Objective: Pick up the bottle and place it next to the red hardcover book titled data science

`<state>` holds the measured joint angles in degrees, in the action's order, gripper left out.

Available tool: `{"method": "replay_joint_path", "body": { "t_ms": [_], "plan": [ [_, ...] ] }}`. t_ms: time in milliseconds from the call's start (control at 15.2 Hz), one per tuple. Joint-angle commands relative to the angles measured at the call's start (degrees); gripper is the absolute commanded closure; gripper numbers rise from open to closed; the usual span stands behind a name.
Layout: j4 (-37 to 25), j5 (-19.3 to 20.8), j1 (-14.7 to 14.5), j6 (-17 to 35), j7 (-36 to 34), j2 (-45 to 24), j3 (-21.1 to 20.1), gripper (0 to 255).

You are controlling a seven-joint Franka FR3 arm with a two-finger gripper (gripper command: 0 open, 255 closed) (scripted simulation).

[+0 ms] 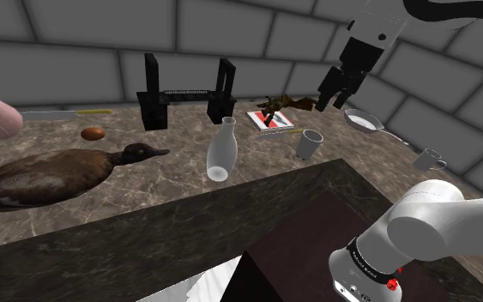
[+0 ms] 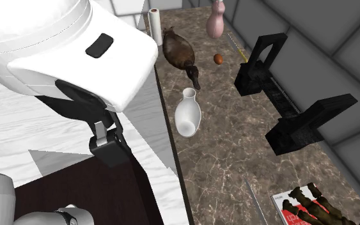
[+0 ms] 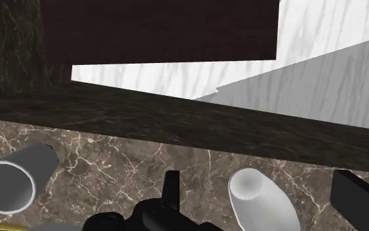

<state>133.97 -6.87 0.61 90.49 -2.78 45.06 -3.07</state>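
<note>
Gripper point(image 1: 335, 101) hangs high, fingers spread, empty — a glancing pinch could topple the smooth white bottle point(image 1: 220, 150); at the book's point(image 1: 265, 121) 4 o'clock in the shoulder view, a cup point(image 1: 309, 143) crowds placement.

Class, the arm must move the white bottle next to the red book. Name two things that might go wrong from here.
The bottle stands close to the edge of the counter, so a clumsy touch from the claw might tip it off. The red book carries a brown figurine with a grey cup nearby, so setting down there may knock something.
</note>
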Motion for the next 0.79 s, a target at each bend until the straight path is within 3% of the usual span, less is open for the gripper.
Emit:
{"method": "replay_joint_path", "body": {
  "t_ms": [0,726],
  "plan": [
    [0.0,0.0,0.0,0.0,0.0,0.0,0.0,0],
    [-1.42,-0.18,-1.31,19.37,-5.33,-17.55,-8.79,0]
  ]
}}
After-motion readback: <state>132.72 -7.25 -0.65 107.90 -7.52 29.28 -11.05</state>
